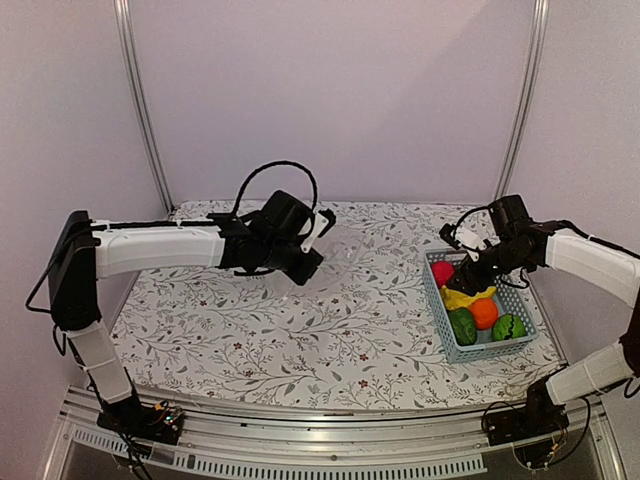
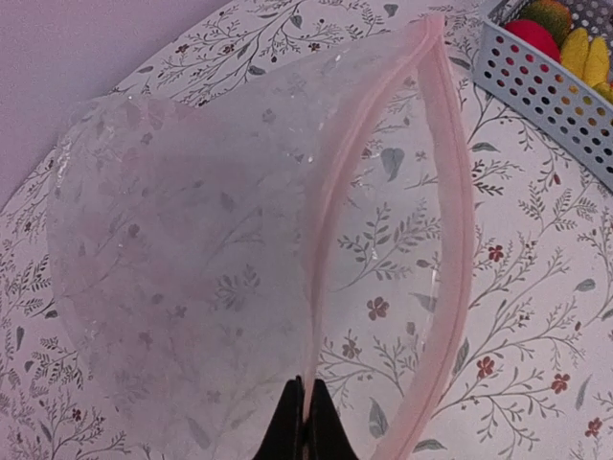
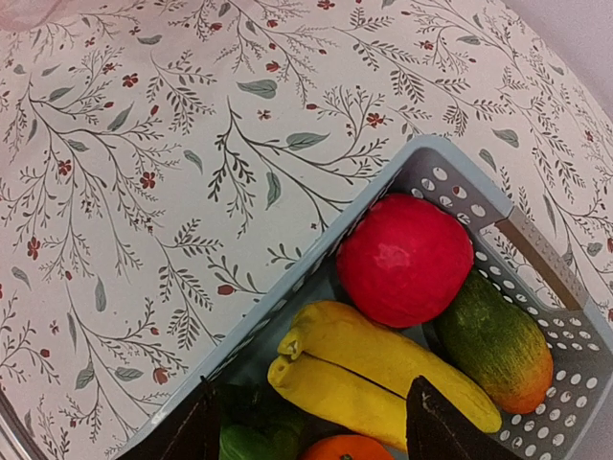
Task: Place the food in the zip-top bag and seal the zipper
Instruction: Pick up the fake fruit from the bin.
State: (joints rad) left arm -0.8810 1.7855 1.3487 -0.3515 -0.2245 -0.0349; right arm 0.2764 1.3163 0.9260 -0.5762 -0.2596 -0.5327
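Pink zipper [image 2: 462, 192], faint from above, gapes wide, pinched by the left gripper [image 2: 305, 395].

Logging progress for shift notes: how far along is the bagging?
Done: nothing bagged; the zip-top bag is empty. In hand: left fingers pinch its rim, mouth gaping; right fingers hang open over the bananas in the basket. Left: moving all food, pressing the zipper shut.
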